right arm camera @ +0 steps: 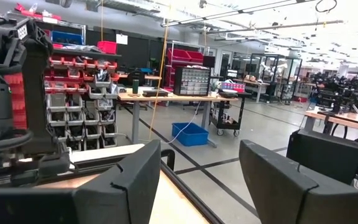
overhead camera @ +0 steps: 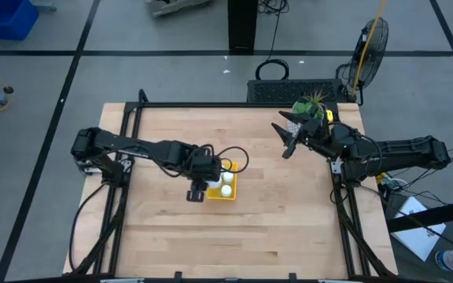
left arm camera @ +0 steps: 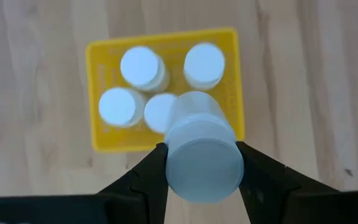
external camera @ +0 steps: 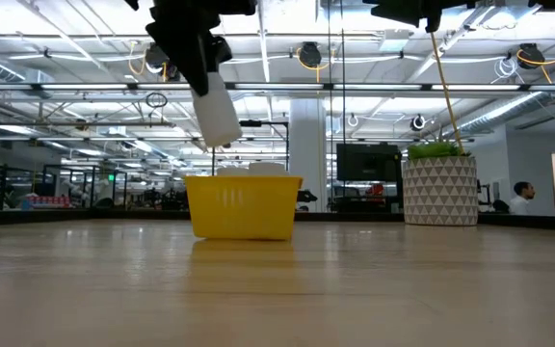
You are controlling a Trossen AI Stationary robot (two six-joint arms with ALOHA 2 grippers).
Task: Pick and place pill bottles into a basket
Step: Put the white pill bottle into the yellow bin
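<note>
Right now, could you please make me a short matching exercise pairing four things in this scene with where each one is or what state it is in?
Things:
1. left gripper
2. right gripper
3. basket
4. potted plant

States:
a. stands at the table's far right edge
b. shut on a pill bottle, above the basket
c. open, raised off the table near the plant
d. yellow, holding four bottles

Pairs: 1-b, 2-c, 3-d, 4-a
</note>
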